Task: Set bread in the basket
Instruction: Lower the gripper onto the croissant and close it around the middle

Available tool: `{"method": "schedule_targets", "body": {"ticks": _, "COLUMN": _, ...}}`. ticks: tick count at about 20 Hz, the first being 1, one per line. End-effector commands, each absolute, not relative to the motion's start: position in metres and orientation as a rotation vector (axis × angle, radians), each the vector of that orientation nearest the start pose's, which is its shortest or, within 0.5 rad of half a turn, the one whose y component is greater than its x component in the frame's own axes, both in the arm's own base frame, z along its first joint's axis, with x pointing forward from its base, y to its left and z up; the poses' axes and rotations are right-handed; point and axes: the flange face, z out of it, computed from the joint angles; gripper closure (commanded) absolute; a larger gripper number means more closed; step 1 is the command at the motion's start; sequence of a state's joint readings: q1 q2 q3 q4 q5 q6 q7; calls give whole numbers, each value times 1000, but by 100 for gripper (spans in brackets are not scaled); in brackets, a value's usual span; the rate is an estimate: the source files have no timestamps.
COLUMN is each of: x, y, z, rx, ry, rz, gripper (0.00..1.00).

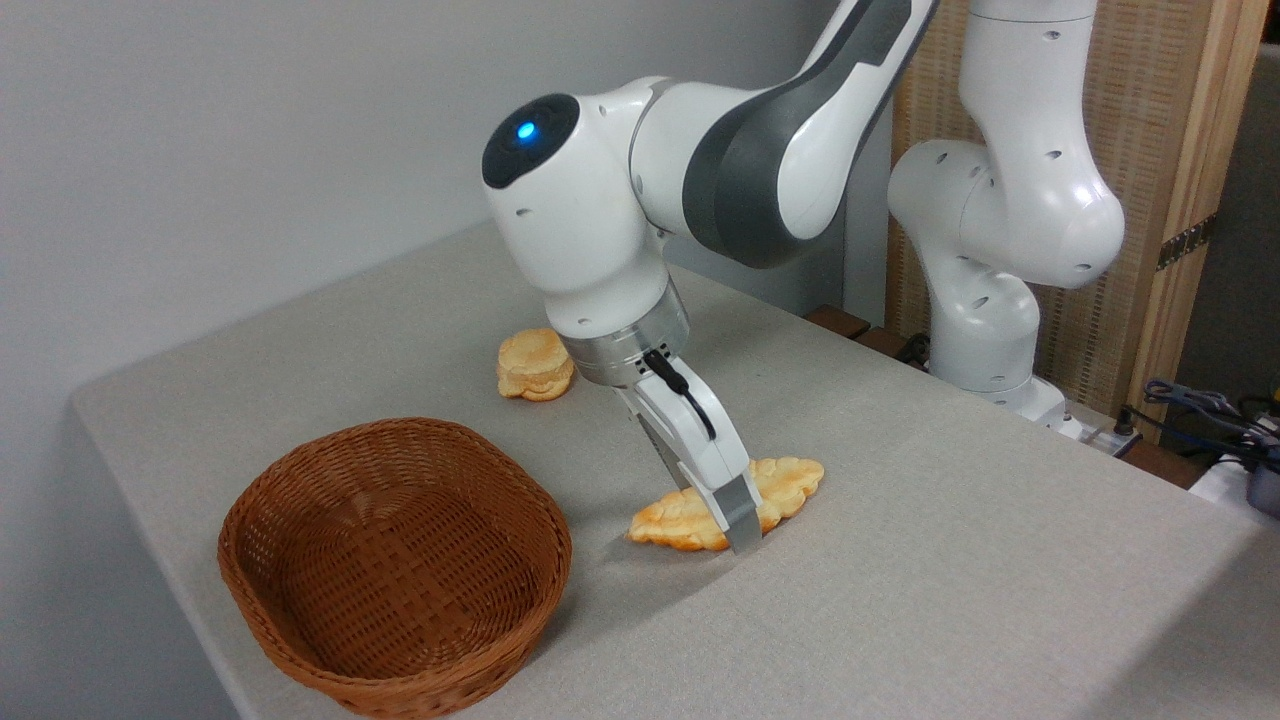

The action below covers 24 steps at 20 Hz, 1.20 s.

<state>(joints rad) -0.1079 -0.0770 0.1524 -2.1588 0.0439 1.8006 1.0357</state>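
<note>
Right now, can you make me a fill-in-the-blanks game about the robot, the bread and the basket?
1. The oval brown woven wicker basket has ____ inside it.
2. The end effector is down at the long golden leaf-shaped bread, which lies on the grey ____.
3. The small round puffy bun sits farther from the camera than the ____.
4. The light on the white robot arm glows ____.

Missing words: nothing; table; basket; blue

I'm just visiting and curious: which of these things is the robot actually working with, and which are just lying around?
In use: the long bread, the basket, the gripper down at the bread.

Lying about: the small round bun, the cables at the right.
</note>
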Motion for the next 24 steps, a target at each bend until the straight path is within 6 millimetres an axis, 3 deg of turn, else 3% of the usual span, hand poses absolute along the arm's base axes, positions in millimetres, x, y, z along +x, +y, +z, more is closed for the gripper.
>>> {"method": "schedule_targets", "body": {"ticks": 1, "x": 478, "y": 25, "z": 404, "rx": -2801, "ry": 1595, "rz": 442, "gripper": 0}}
{"method": "schedule_targets", "body": {"ticks": 8, "x": 478, "y": -3, "z": 397, "rx": -2771, "ry": 1654, "rz": 465, "gripper": 1}}
{"method": "schedule_targets", "body": {"ticks": 10, "x": 479, "y": -4, "z": 399, "rx": -2768, "ry": 1656, "rz": 461, "gripper": 32}}
{"method": "schedule_targets", "body": {"ticks": 11, "x": 479, "y": -4, "z": 399, "rx": -2769, "ry": 1658, "rz": 460, "gripper": 56}}
{"method": "schedule_targets", "body": {"ticks": 14, "x": 478, "y": -10, "z": 397, "rx": -2752, "ry": 1688, "rz": 469, "gripper": 75}}
{"method": "schedule_targets", "body": {"ticks": 16, "x": 478, "y": -10, "z": 397, "rx": -2752, "ry": 1688, "rz": 471, "gripper": 82}}
{"method": "schedule_targets", "body": {"ticks": 24, "x": 479, "y": -10, "z": 396, "rx": -2752, "ry": 1688, "rz": 474, "gripper": 83}}
